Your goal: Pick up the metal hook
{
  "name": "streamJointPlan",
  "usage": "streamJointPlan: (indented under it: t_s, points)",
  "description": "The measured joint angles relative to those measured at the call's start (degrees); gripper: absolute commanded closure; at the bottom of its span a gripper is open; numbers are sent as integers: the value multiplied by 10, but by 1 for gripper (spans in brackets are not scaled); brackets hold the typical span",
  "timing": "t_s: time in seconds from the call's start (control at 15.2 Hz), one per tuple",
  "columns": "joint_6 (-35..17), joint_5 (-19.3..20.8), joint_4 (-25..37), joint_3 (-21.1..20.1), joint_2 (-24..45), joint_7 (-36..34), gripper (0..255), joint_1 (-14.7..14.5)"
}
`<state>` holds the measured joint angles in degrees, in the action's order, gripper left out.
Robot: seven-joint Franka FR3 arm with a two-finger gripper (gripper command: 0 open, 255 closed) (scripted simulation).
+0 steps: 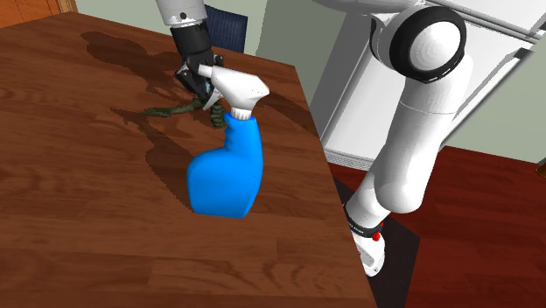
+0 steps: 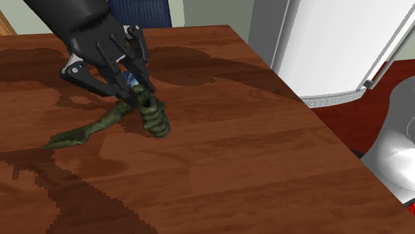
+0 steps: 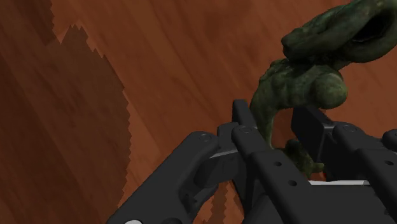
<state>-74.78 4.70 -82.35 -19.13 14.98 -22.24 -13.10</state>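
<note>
A dark green, mottled hook (image 2: 106, 123) lies on the brown wooden table (image 2: 253, 153), with a long thin tail toward the second exterior view's left and a thick coiled end (image 2: 156, 119) beside it. My black gripper (image 2: 136, 93) comes down on the hook's raised part, next to the coil. In the wrist view the fingers (image 3: 245, 124) stand apart with the hook's curved stem (image 3: 267, 108) between them, not yet clasped. In the shoulder view the gripper (image 1: 203, 92) and hook (image 1: 175, 108) sit just behind the spray bottle's head.
A blue spray bottle (image 1: 229, 171) with a white trigger head stands on the table (image 1: 87, 192) close in front of the gripper. A white fridge (image 2: 339, 46) stands beyond the table's edge. A dark blue chair back (image 1: 229, 26) shows at the far side.
</note>
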Motion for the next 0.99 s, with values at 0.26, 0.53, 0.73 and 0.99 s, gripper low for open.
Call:
streamJointPlan:
  t_s: [0.26,0.53,0.73,0.99]
  points:
    - [-1,0,0,0,0,0,255,0]
    - [-1,0,-2,0,0,0,255,0]
    - [15,1,18,0,2,1,255,-1]
    - [46,3,55,-1,9,-1,255,-4]
